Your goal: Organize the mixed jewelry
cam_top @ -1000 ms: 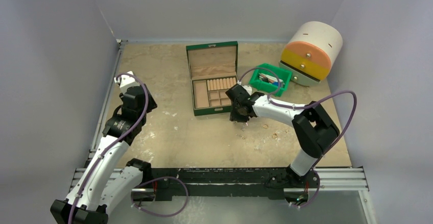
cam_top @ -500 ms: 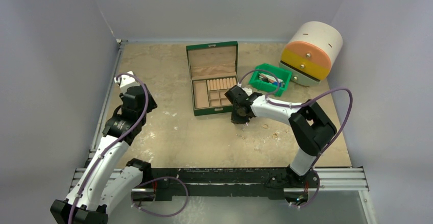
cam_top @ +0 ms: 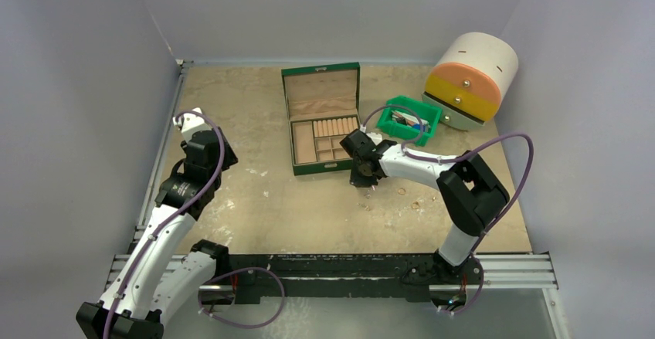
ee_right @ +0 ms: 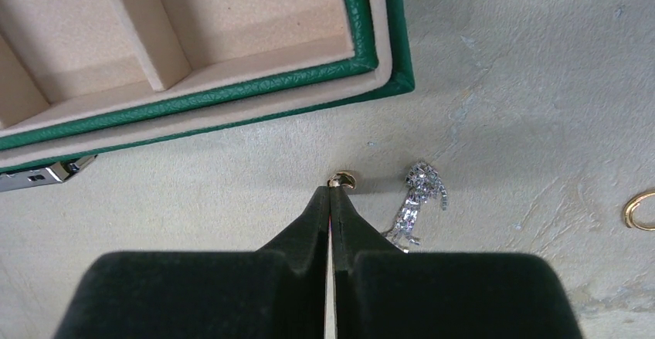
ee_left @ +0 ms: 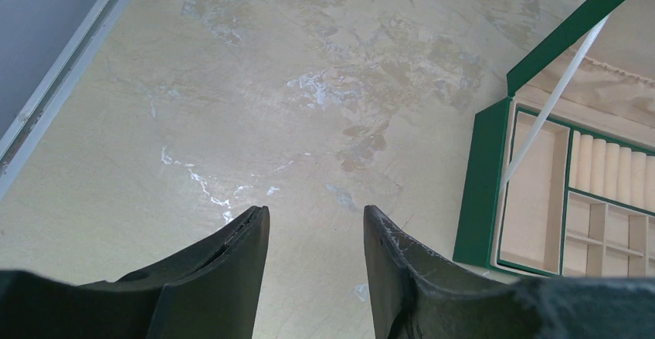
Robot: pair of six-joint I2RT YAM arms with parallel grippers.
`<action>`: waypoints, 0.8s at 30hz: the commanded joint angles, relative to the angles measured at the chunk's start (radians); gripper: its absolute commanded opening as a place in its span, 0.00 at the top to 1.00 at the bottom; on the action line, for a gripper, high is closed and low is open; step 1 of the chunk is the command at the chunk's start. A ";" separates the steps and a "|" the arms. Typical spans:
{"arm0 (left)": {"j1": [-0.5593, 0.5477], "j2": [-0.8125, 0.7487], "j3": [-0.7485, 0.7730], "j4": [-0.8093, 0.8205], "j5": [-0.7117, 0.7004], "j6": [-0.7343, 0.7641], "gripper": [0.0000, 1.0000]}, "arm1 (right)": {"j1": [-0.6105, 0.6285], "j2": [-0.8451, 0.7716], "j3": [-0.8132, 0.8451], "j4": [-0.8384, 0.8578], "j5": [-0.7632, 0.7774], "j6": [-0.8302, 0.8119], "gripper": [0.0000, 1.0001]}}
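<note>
My right gripper (ee_right: 330, 188) is shut, and a tiny gold ring (ee_right: 342, 178) is pinched at its very tips, just off the near right corner of the open green box (ee_right: 382, 61). A small silvery trinket (ee_right: 417, 200) lies on the table right of the fingers. Another gold ring (ee_right: 639, 209) lies at the right edge. In the top view the right gripper (cam_top: 363, 177) is beside the box (cam_top: 287, 123), with two rings (cam_top: 401, 191) (cam_top: 416, 205) on the table to its right. My left gripper (ee_left: 317, 223) is open and empty, held above bare table left of the box (ee_left: 473, 192).
A green plastic bin (cam_top: 408, 120) with small items stands behind the right gripper. A round white, orange and yellow drawer unit (cam_top: 470, 80) stands at the back right. Grey walls close in the table on three sides.
The right gripper has come down slightly and closed. The left arm has not moved.
</note>
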 commanded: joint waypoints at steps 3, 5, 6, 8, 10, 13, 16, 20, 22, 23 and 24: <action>0.005 -0.007 0.016 0.044 -0.003 0.023 0.53 | 0.007 -0.054 0.013 -0.030 0.036 0.007 1.00; 0.006 -0.008 0.017 0.045 -0.003 0.023 0.52 | 0.007 -0.070 0.020 -0.040 0.041 0.002 1.00; 0.005 -0.008 0.016 0.044 -0.003 0.023 0.53 | 0.007 -0.078 0.025 -0.045 0.044 0.000 1.00; 0.005 -0.007 0.017 0.045 -0.003 0.023 0.52 | 0.007 -0.095 0.033 -0.058 0.051 -0.004 1.00; 0.005 -0.008 0.017 0.045 -0.003 0.023 0.53 | 0.007 -0.111 0.047 -0.069 0.055 -0.010 1.00; 0.006 -0.009 0.017 0.044 -0.003 0.024 0.53 | 0.007 -0.134 0.077 -0.102 0.065 -0.015 1.00; 0.006 -0.009 0.017 0.044 -0.003 0.024 0.53 | 0.007 -0.161 0.113 -0.133 0.061 -0.037 1.00; 0.005 -0.008 0.017 0.044 -0.003 0.023 0.53 | 0.004 -0.166 0.187 -0.166 0.104 -0.069 1.00; 0.005 -0.008 0.017 0.045 -0.003 0.024 0.52 | 0.000 -0.157 0.223 -0.177 0.113 -0.084 1.00; 0.006 -0.008 0.017 0.044 -0.003 0.024 0.53 | -0.003 -0.152 0.239 -0.181 0.114 -0.092 1.00; 0.006 -0.008 0.017 0.044 -0.003 0.024 0.53 | -0.008 -0.145 0.253 -0.181 0.114 -0.101 1.00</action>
